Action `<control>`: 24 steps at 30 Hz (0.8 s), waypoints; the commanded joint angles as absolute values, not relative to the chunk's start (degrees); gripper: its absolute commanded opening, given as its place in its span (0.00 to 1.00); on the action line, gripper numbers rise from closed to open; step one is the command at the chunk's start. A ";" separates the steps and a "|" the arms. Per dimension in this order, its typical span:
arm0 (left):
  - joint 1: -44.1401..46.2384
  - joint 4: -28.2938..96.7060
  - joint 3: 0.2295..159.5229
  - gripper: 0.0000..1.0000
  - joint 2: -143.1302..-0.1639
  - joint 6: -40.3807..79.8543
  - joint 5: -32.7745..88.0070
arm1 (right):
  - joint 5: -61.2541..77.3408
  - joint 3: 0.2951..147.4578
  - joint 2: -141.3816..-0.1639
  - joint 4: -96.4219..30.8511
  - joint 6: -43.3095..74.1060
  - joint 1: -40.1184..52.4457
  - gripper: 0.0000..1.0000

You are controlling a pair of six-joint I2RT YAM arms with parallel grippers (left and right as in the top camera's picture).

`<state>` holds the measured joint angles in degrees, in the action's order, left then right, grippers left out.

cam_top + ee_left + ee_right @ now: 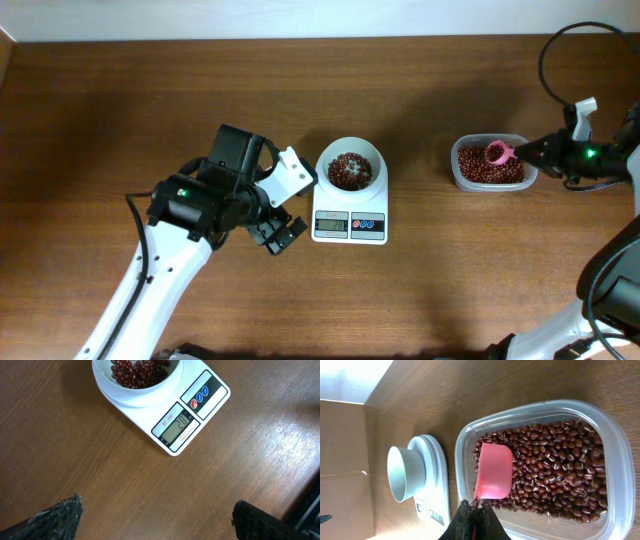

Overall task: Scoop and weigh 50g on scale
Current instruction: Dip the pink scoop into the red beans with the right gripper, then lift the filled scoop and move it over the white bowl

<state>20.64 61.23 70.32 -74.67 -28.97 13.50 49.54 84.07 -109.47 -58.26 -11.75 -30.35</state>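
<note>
The white scale (349, 226) carries a round white bowl (350, 168) with a small heap of dark red-brown beans (349, 170) in it. The left wrist view shows the scale (192, 415) and its lit display. My left gripper (283, 235) stands open just left of the scale with nothing between its fingers (60, 517). My right gripper (475, 507) is shut on the handle of a pink spoon (494, 471). The spoon's bowl rests on the beans (560, 475) in the clear tub (615, 460), its visible pink face bare.
The clear tub (490, 182) stands to the right of the scale, a hand's width away. A black cable (548, 60) loops at the back right. The table's far edge meets a pale wall (300, 15).
</note>
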 commanded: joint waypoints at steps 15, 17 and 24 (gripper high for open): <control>20.34 61.19 70.15 0.99 -74.17 -29.87 13.69 | 61.56 83.42 -110.02 -58.19 -11.77 -22.65 0.04; 20.34 61.19 70.15 0.99 -74.17 -29.87 13.69 | 63.57 83.42 -110.02 -57.89 -11.75 -17.47 0.04; 20.34 61.19 70.15 0.99 -74.17 -29.87 13.69 | 67.53 83.42 -110.02 -55.31 -10.96 -4.64 0.04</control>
